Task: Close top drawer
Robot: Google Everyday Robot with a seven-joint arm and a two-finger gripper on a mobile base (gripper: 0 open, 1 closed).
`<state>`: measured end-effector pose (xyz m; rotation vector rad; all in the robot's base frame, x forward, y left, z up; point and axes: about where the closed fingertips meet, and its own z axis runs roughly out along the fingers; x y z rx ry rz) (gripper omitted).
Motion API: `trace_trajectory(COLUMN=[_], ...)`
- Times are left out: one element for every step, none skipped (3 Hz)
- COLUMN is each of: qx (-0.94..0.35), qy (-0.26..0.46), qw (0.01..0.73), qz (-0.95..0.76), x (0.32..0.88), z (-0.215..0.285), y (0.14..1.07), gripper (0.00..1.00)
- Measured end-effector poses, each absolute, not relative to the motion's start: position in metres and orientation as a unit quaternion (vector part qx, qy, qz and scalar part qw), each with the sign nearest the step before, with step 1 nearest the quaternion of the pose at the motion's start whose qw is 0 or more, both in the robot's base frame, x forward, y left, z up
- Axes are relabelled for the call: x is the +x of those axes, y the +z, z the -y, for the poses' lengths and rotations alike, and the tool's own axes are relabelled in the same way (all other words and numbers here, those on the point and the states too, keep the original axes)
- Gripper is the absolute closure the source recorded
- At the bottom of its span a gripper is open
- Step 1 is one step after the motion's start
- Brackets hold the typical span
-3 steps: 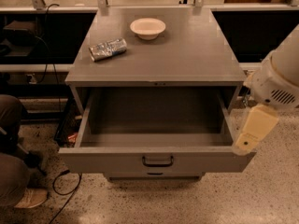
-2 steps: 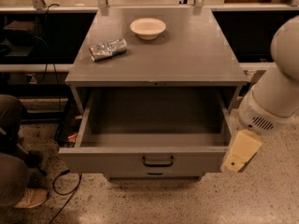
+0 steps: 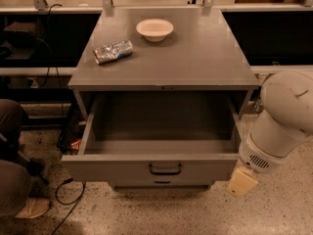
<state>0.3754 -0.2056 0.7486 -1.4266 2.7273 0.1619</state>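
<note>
Top drawer (image 3: 117, 169) is wide open here, pulled right out from under the cabinet top (image 3: 195, 58), box showing nothing inside, front panel facing us with its dark loop handle (image 3: 165, 169) dead centre. So the closing is not yet done; by my read the whole push is left. The arm (image 3: 281, 121) sits off the drawer's right side, big white joint bulging beside the right wall and wrist angled down. The gripper (image 3: 243, 181) hangs just beyond the front panel's right corner, slightly below its bottom edge, near but seemingly not touching. Whether it's clenched or released, I can't tell. It's well off the handle, so contact with the front looks like the next need.
</note>
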Motion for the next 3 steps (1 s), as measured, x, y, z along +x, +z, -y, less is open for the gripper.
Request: trace_trajectory(qx=[-0.463, -0.459, -0.447], qy=[0.051, 0.057, 0.073], qw=[0.030, 0.032, 0.052], qz=[-0.884, -0.886, -0.890], x=[0.375, 0.377, 0.391], z=[0.206, 0.206, 0.204], y=[0.750, 0.742, 0.722], gripper=[0.70, 0.94, 1.00])
